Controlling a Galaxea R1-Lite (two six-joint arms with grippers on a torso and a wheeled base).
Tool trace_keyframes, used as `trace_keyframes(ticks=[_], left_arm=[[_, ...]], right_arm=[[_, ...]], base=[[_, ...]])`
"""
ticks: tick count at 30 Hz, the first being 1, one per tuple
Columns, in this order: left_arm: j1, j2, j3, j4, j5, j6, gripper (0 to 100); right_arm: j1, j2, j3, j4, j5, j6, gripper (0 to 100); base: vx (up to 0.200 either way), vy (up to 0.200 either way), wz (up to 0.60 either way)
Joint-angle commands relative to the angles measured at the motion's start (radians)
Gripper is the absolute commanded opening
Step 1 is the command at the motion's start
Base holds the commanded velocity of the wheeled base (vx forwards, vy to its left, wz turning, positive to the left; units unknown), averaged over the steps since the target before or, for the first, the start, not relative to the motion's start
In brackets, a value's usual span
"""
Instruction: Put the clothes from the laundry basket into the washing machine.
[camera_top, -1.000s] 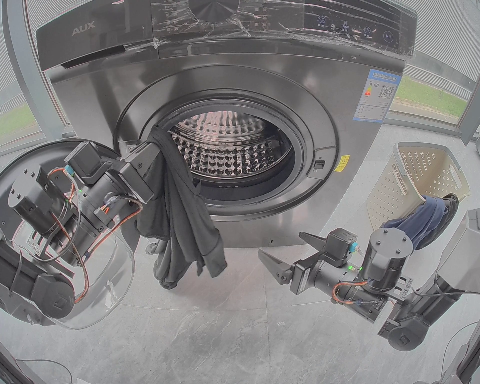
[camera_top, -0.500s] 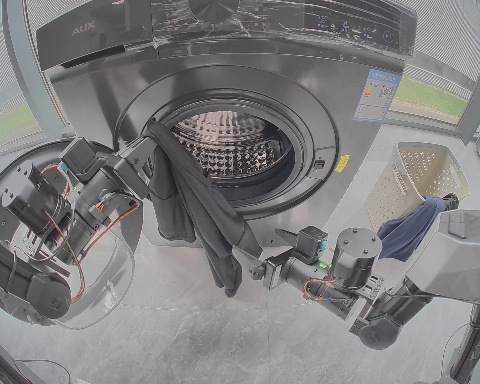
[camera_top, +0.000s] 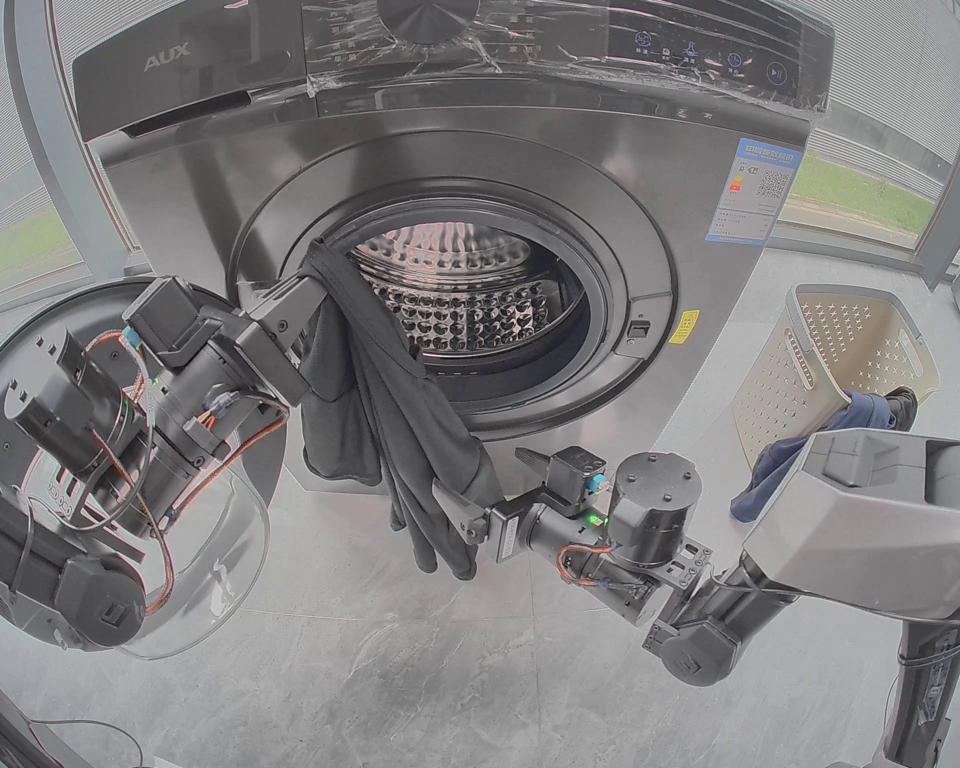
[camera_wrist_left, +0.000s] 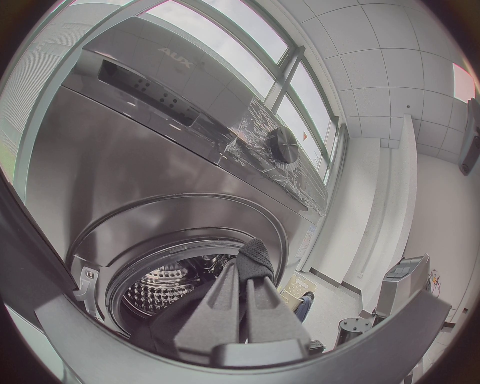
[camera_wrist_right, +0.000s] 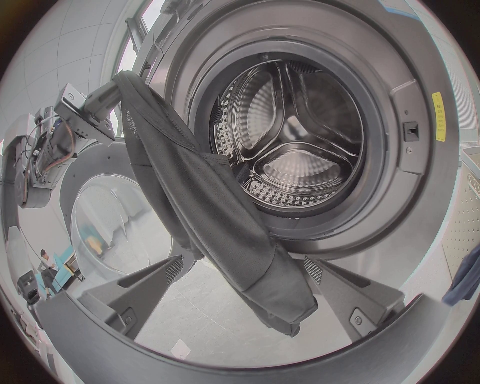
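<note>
A black garment (camera_top: 400, 430) hangs in front of the washing machine's (camera_top: 640, 180) open drum (camera_top: 460, 290), just left of the opening. My left gripper (camera_top: 312, 288) is shut on its top end; a black cloth tip (camera_wrist_left: 254, 256) pokes out between the closed fingers (camera_wrist_left: 220, 310). My right gripper (camera_top: 458, 516) is low, below the door opening, and open. The garment's lower end (camera_wrist_right: 260, 270) hangs down between its spread fingers (camera_wrist_right: 150, 285). At the right, the beige laundry basket (camera_top: 850, 340) holds a blue garment (camera_top: 790, 455).
The machine's round glass door (camera_top: 215, 560) stands swung open at the left, behind my left arm. Grey tiled floor (camera_top: 400, 680) spreads in front of the machine. My right arm's housing (camera_top: 860, 520) partly covers the basket.
My right arm has swung left from the basket side to under the hanging garment, whose lower end now hangs between its open fingers. The left gripper has stayed near the door rim, still holding.
</note>
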Motion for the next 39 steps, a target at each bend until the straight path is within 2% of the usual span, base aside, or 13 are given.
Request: trace_keyframes(ticks=[1,10,17,18,24,29,37,38,39], left_arm=[[-0.007,0.0,0.0,-0.001,0.002,0.0,0],[-0.01,-0.006,0.005,-0.001,0.002,0.0,0],[-0.01,-0.006,0.005,-0.001,0.002,0.0,0],[-0.009,-0.006,0.005,-0.001,0.002,-0.001,0],[-0.004,-0.003,0.006,-0.001,0.002,-0.001,0],[-0.004,0.001,0.008,-0.001,0.002,-0.001,0],[0.01,0.004,0.011,0.001,0.002,-0.001,0],[0.01,0.004,0.011,0.001,0.002,-0.001,0],[0.034,0.006,0.02,0.001,-0.005,0.0,0]], right_arm=[[-0.01,0.075,-0.076,0.002,0.009,-0.005,100],[-0.001,0.146,-0.185,0.012,0.014,-0.007,100],[-0.022,0.185,-0.26,0.004,0.012,-0.008,100],[-0.024,0.187,-0.272,0.004,0.011,-0.008,0],[-0.031,0.176,-0.269,0.002,0.012,-0.008,0],[-0.031,0.115,-0.214,0.001,0.012,-0.008,0],[-0.065,-0.089,-0.036,0.009,0.002,-0.013,0],[-0.065,-0.089,-0.036,0.009,0.002,-0.013,0],[-0.073,-0.163,0.019,0.009,-0.004,-0.012,0]], base=[[0.0,0.0,0.0],[0.0,0.0,0.0],[0.0,0.0,0.0],[0.0,0.0,0.0],[0.0,0.0,0.0],[0.0,0.0,0.0],[0.0,0.0,0.0],[0.0,0.0,0.0],[0.0,0.0,0.0]])
